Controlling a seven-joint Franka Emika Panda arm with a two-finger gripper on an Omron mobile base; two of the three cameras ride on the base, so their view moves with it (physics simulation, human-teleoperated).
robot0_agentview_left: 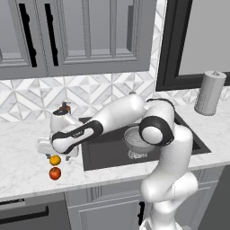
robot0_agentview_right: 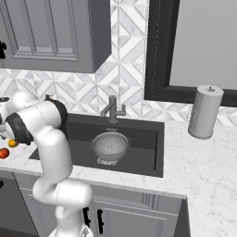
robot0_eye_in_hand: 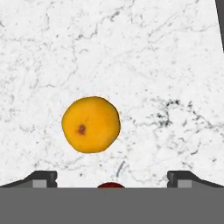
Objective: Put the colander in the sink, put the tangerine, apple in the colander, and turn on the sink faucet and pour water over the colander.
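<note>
The silver perforated colander [robot0_agentview_left: 136, 139] [robot0_agentview_right: 110, 145] stands in the dark sink [robot0_agentview_left: 101, 155] [robot0_agentview_right: 143, 139], under the faucet [robot0_agentview_right: 112, 109]. On the marble counter left of the sink lie the orange tangerine [robot0_agentview_left: 55, 160] [robot0_agentview_right: 12, 144] [robot0_eye_in_hand: 90, 124] and, nearer the front edge, the red apple [robot0_agentview_left: 55, 173] [robot0_agentview_right: 3, 153] [robot0_eye_in_hand: 110, 185]. My gripper [robot0_agentview_left: 57, 155] [robot0_eye_in_hand: 112, 177] hangs just above the tangerine, pointing down. It is open, with its fingertips [robot0_eye_in_hand: 43, 177] spread wide and nothing between them. In the hand view the tangerine sits left of centre and the apple is a sliver at the bottom.
A soap dispenser [robot0_agentview_left: 63, 109] stands on the counter behind the hand. A grey paper towel roll [robot0_agentview_left: 210, 93] [robot0_agentview_right: 204, 111] stands right of the sink. Wall cabinets hang above, and the tiled backsplash closes off the rear.
</note>
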